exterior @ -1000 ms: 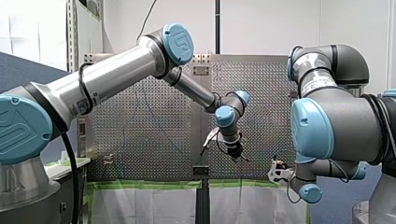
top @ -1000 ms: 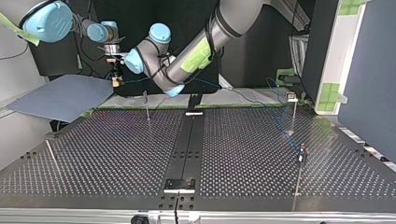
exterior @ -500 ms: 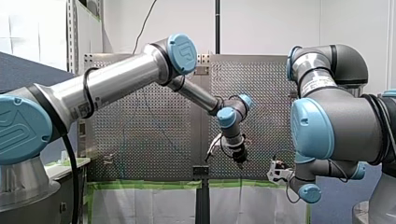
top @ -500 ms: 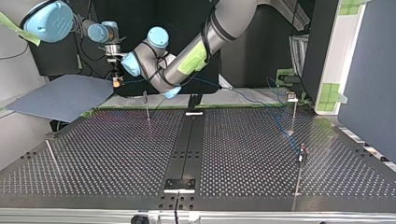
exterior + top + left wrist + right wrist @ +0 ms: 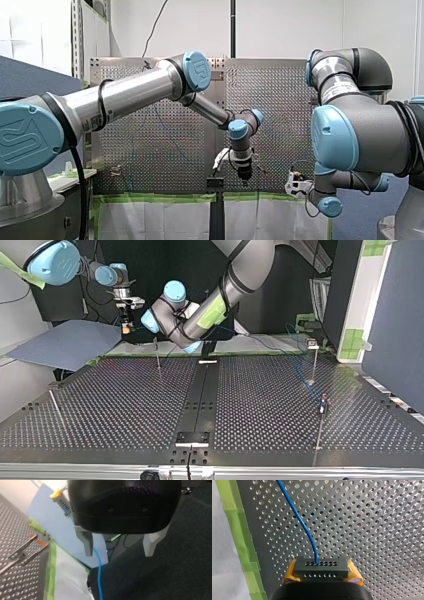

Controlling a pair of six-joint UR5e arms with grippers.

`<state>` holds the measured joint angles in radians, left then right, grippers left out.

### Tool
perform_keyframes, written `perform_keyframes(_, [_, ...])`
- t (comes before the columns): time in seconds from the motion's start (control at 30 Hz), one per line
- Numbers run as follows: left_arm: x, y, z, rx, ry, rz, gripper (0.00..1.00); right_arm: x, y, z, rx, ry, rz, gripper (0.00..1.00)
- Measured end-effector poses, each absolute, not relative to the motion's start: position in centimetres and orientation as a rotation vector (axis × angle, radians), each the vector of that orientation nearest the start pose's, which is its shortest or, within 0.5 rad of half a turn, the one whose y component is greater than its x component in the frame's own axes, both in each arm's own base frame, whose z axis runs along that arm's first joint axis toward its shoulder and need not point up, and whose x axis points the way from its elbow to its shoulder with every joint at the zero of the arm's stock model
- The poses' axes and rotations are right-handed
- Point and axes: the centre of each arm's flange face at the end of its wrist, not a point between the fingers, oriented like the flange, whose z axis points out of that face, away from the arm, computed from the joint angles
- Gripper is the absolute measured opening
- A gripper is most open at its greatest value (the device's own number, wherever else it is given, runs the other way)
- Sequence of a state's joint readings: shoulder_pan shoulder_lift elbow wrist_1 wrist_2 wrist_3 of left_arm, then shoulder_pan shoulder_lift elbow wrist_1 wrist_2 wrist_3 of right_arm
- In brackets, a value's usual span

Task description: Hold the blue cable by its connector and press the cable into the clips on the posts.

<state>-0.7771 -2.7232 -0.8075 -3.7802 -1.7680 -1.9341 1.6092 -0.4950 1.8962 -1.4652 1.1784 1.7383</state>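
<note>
While rt claw (image 5: 322,574) clamps connector (image 5: 321,566), lt claw (image 5: 118,552) agape; caps (image 5: 197,70) marked UR.

front: sitting behind the arms (image 5: 125,95), facing far across the perforated table (image 5: 160,145), wide | top: sitting high at the far edge, facing back at the arms, sharing that table | left wrist: looking close along my left gripper (image 5: 118,553) | right wrist: pressing close on the connector (image 5: 321,567), which left wrist is also catching
</note>
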Motion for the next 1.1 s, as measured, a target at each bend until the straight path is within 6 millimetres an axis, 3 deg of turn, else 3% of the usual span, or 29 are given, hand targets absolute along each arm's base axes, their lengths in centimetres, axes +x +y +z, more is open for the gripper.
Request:
perform_keyframes(0.5, [44.5, -60.2, 5.9, 0.323, 2.443, -0.302, 0.98, 19.4, -53.2, -11.6, 1.429, -1.065, 1.655, 0.0])
perform_keyframes(0.97, [46.0, -59.0, 4.3, 0.286, 2.432, -0.284, 0.98, 19.8, -53.1, -11.6, 1.435, -1.059, 1.658, 0.0])
perform_keyframes(1.1, [45.8, -58.7, 2.9, 0.301, 2.455, -0.272, 0.98, 19.8, -53.1, -11.6, 1.436, -1.058, 1.658, 0.0])
